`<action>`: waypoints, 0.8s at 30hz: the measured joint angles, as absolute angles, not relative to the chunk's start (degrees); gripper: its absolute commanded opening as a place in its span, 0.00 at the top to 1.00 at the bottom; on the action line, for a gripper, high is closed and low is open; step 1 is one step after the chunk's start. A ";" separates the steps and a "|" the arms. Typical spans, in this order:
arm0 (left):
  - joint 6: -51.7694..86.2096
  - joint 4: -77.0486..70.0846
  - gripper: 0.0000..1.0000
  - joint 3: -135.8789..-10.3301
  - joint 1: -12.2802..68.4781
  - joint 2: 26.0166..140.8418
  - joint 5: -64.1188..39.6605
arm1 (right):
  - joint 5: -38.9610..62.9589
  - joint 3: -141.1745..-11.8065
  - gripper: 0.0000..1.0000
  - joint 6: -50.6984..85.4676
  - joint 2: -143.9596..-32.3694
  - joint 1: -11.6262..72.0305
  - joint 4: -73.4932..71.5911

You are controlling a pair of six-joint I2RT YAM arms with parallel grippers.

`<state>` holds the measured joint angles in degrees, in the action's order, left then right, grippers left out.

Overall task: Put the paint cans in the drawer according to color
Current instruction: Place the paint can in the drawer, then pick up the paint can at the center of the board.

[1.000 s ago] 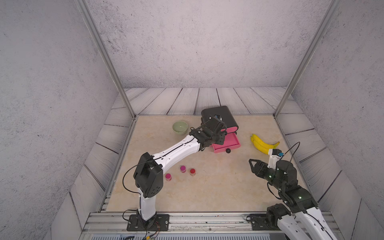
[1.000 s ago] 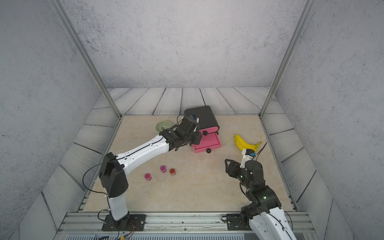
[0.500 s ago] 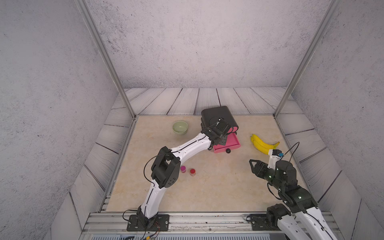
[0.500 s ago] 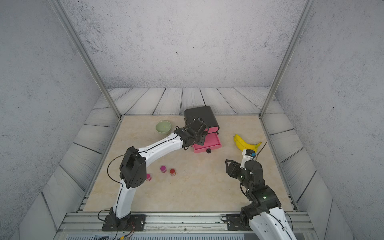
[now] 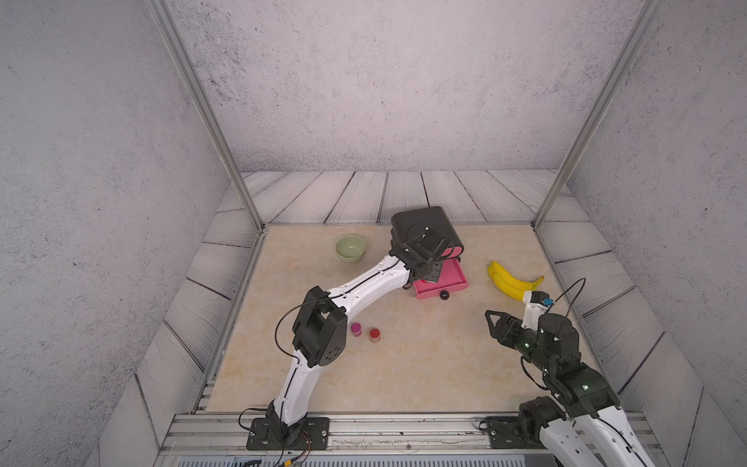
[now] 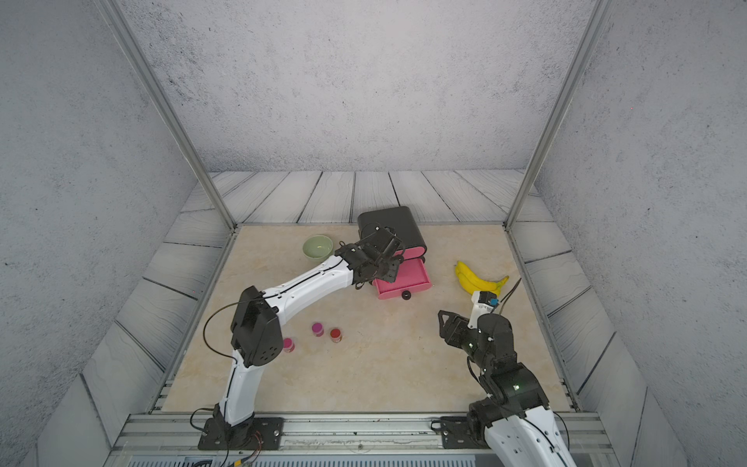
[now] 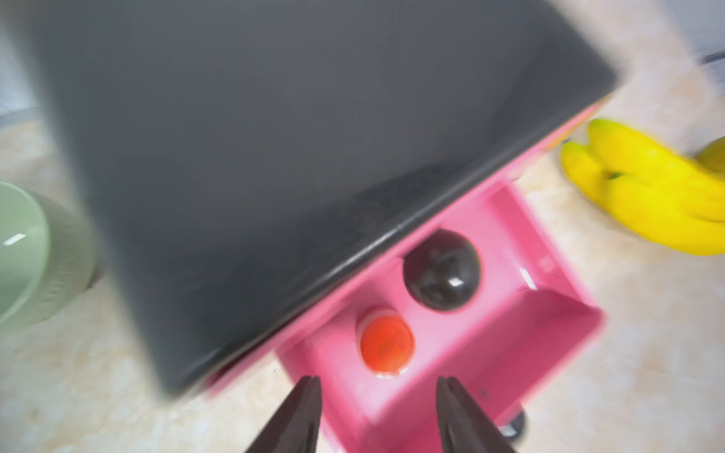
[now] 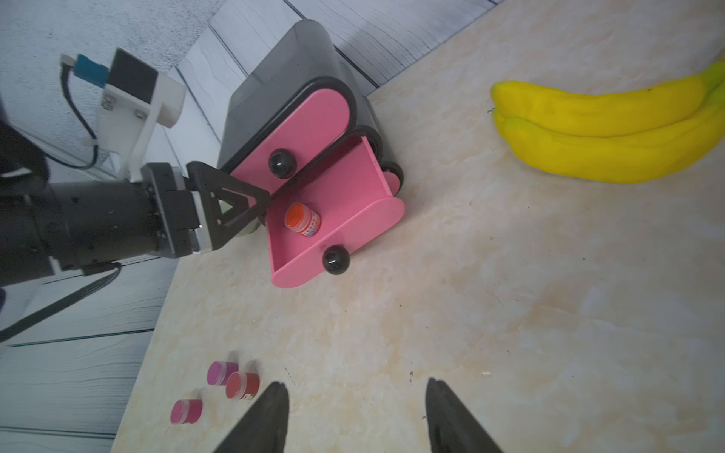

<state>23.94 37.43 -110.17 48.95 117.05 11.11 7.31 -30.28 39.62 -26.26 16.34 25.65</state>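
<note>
right jaws: nearest to me, hanging over the bench (image 5: 424,376) short of the banana (image 5: 511,279); parted and empty; the right wrist view shows nothing between the tips
loose paint cans: three stand on the bench beside my left arm's elbow; one magenta can (image 6: 288,345) is half hidden by that elbow; a second magenta can (image 6: 317,329) and a red can (image 6: 335,334) stand close together, well apart from the drawers
open drawer (image 8: 365,223): pulled out towards me beneath a closed pink front; I cannot tell whether it is the middle or the lowest one
orange-red can (image 7: 386,343): inside the open drawer on its pink floor; no other can shows in there
left jaws: above the near end of the open drawer; released, gripping nothing; the orange-red can lies beyond the tips, clear of both
drawer chest (image 5: 424,226): black, at the far side of the bench, behind my left wrist
bowl (image 5: 350,248): pale green, far left of the chest; no part in this
blue cans: none in view
step in hand: I judge it the drop of a red can into its drawer; one red and two magenta remain on the bench
next move: lift the left jaws straight up, clear of the drawer wall and the knob above; then reach for the red can, since it shares this drawer; grip it without knocking the magenta can beside it
</note>
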 measured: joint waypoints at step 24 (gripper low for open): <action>26.98 28.16 0.01 -37.12 40.62 39.03 25.19 | 17.52 -43.51 0.22 11.18 -79.72 50.22 3.99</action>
<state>26.98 28.16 -37.12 40.62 39.03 25.19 17.52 -43.51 11.18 -79.72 50.22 3.99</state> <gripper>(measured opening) 0.990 0.773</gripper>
